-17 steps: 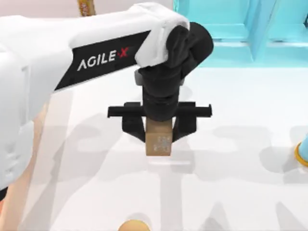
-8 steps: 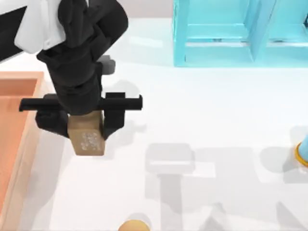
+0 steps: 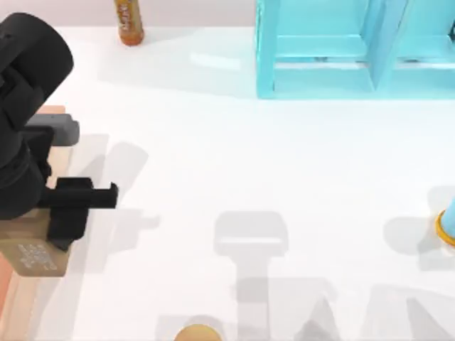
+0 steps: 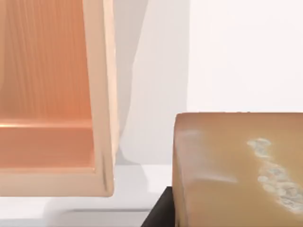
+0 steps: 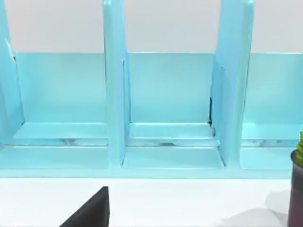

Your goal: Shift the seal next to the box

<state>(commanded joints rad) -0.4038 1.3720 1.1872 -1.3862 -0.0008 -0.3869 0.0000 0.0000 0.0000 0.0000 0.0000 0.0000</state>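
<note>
1. The seal [image 3: 32, 252] is the thing being moved, but the box [image 3: 62, 142] is the largest item and the landmark here: in the top view its light wood wall shows at the left edge of the worktop [image 3: 284, 177], and the left wrist view shows its orange floor and the corner of its wall [image 4: 102, 94]
2. The left arm has swept across: a second ago it hung over the middle of the worktop, well apart from the box; half a second ago it was just beside the box's wall; now its black wrist sits over that wall
3. The left gripper [image 3: 43, 234] has its fingers clenched on the seal, which hangs held above the wall's outer edge, the printed mark facing up
4. The left wrist view shows the seal [image 4: 236, 165] beside the wall, on the bare-worktop side rather than over the box's floor
5. My judgement: the carry is nearly complete; what is left is bringing the seal over the box's floor, lowering it in and releasing. The risk is setting it on the wall or outside
6. The right arm stays parked facing the cyan shelf frame [image 5: 165, 94], far from the box; I cannot tell how its fingers stand
</note>
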